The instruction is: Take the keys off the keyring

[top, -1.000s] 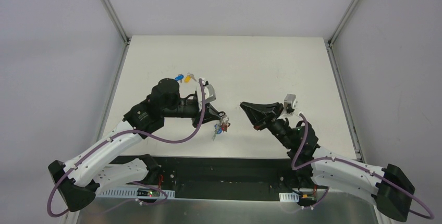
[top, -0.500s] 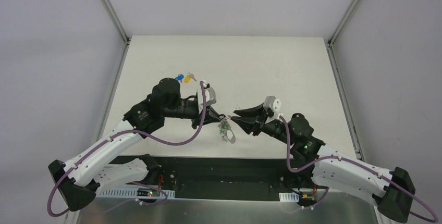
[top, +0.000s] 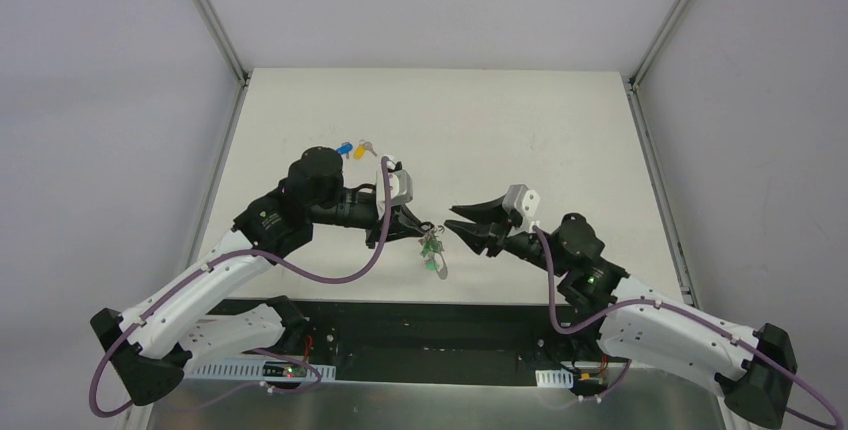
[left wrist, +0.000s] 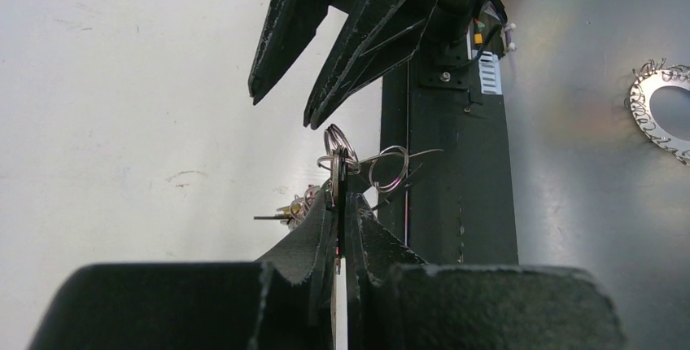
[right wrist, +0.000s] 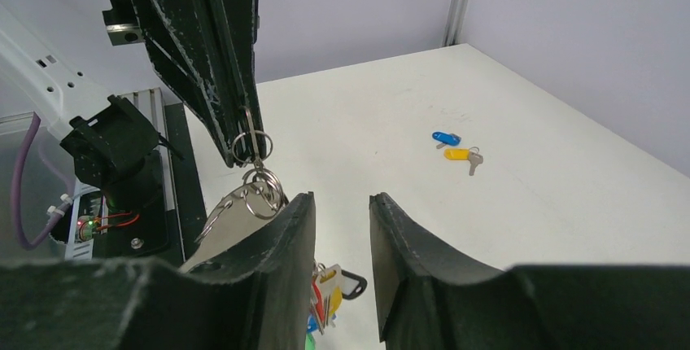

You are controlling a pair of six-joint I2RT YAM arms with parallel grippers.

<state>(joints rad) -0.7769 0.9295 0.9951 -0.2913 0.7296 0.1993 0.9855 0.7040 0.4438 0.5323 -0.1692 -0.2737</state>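
Note:
My left gripper (top: pixel 417 225) is shut on the keyring (top: pixel 426 234) and holds it above the table near the front edge. Its fingers pinch a small silver ring (left wrist: pixel 338 145), and a second ring (left wrist: pixel 389 168) hangs beside it. A bunch of coloured-head keys (top: pixel 433 255) and a grey strap (right wrist: pixel 220 221) dangle below. My right gripper (top: pixel 463 227) is open and empty, its tips just right of the ring. In the right wrist view the rings (right wrist: pixel 251 148) sit left of my open right gripper (right wrist: pixel 342 200), and red, yellow, blue and black key heads (right wrist: pixel 329 295) hang between its fingers, lower down.
A loose blue key (top: pixel 344 148) and a loose yellow key (top: pixel 361 149) lie on the white table (top: pixel 520 130) behind the left arm; both also show in the right wrist view (right wrist: pixel 444 137) (right wrist: pixel 460 155). The black base rail (top: pixel 430 320) runs along the near edge.
My right arm has turned its gripper and opened it close to the keyring. The left gripper has shifted slightly and the key bunch has swung beneath it.

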